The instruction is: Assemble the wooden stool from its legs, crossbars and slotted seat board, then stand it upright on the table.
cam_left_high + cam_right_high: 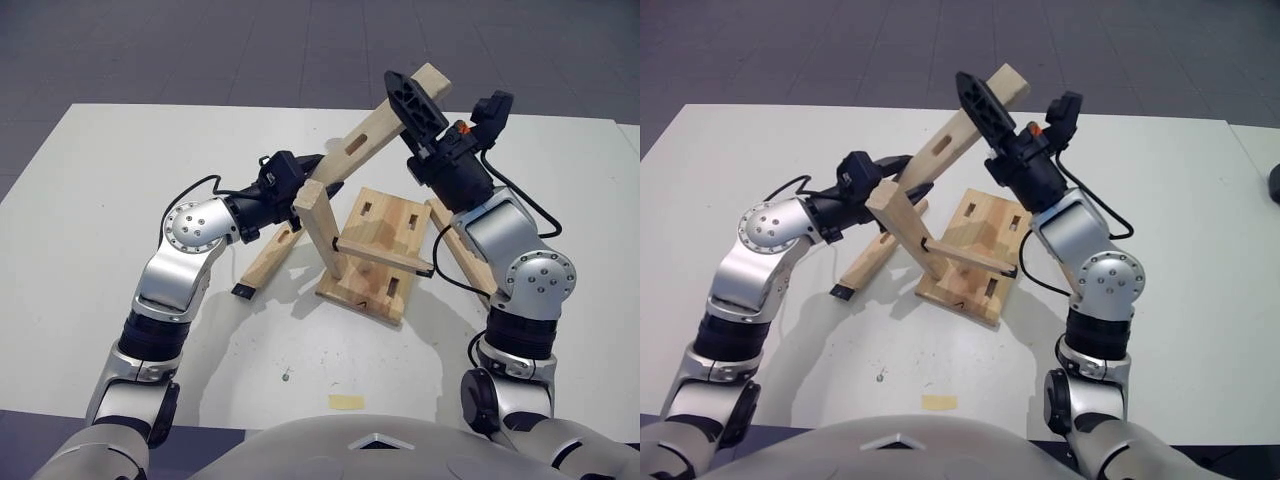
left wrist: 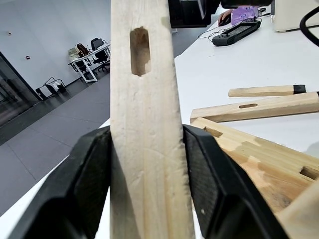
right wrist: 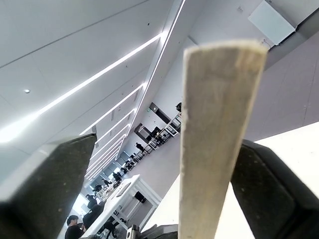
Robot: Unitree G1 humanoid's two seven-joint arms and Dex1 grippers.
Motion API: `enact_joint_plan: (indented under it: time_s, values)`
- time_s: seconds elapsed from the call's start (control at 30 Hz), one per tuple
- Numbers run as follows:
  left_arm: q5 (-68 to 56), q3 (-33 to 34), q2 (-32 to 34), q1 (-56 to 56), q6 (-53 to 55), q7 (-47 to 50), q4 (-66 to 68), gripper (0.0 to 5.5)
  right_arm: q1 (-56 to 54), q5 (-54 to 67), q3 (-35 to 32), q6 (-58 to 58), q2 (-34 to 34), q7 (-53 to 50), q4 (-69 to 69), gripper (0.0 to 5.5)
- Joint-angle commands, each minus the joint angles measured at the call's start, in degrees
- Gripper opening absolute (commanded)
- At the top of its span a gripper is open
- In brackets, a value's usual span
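Two grippers on one long leg (image 1: 365, 140). It slants across the white table (image 1: 120, 170), with its low end in the air at about 10 o'clock from the seat board (image 1: 395, 215) and its high end in the air at about 12 o'clock.

Left gripper (image 1: 312, 170): clenched on the leg near its low end, at 10 o'clock from the board. In the left wrist view both fingers (image 2: 92, 184) press flat on opposite faces, just below an oval slot.

Right gripper (image 1: 418, 108): released, straddling the leg's raised end. In the right wrist view there is a clear gap on one side and the other finger (image 3: 274, 194) sits close alongside; I cannot tell whether it touches.

Seat board: flat at table centre, slots facing up. One upright leg (image 1: 318, 225) stands at its 9 o'clock edge, tilted slightly. A crossbar (image 1: 385, 256) runs from that leg toward 3 o'clock, above the board.

Another leg (image 2: 269, 105) lies flat on the table just beside the board's 3 o'clock edge.

Small yellow scrap (image 1: 345, 401) on the table at 6 o'clock, well apart from the board.
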Motion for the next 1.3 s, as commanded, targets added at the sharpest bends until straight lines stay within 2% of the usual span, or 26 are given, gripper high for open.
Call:
enact_joint_plan:
  time_s: [0.03,0.27,0.57,0.83,0.87,0.93,1.0,1.17,1.23,1.3]
  values:
    - [0.77,-0.29,-0.33,-0.09,0.64,0.57,-1.69,2.08,2.49,-1.51,0.01,-1.38,1.35,-2.27,-0.42,3.75]
    - [1.97,-0.44,0.57,-0.93,2.37,1.04,-3.75,2.08,5.12,-4.23,2.17,-2.55,4.17,-6.54,-1.90,2.63]
    - [3.31,-1.87,0.73,0.36,2.15,0.42,-3.56,2.08,6.36,-4.31,3.81,-2.67,5.45,-3.51,-3.54,1.05]
    - [2.36,-1.76,0.08,0.41,2.77,-0.06,-3.59,2.08,6.55,-7.70,3.19,-5.86,6.32,-2.05,-3.05,1.02]
    - [2.02,-1.60,0.03,0.41,3.38,-0.08,-3.63,2.46,6.56,-8.15,2.89,-6.50,6.62,-2.07,-2.94,1.02]
    - [0.53,-0.57,0.01,0.31,4.72,-0.31,-3.81,2.73,6.55,-8.93,2.20,-7.57,6.99,-2.05,-2.81,1.02]
    - [-2.32,3.05,-0.03,-0.66,6.07,0.00,-2.88,3.05,6.58,-10.40,1.68,-8.63,6.66,-1.83,-2.65,1.02]
    - [-10.88,17.87,2.82,-6.60,9.72,2.08,2.96,3.89,6.52,-13.89,-1.40,-11.91,5.14,-1.74,-2.34,1.02]
    - [-16.26,22.39,4.99,-8.27,12.75,-0.16,3.47,4.23,6.95,-14.51,-3.68,-12.38,3.04,-1.75,-2.59,1.02]
    - [-26.61,25.97,9.56,-8.41,21.96,-6.28,2.06,4.56,7.89,-14.22,-7.33,-11.93,-0.79,-1.34,-2.20,1.02]
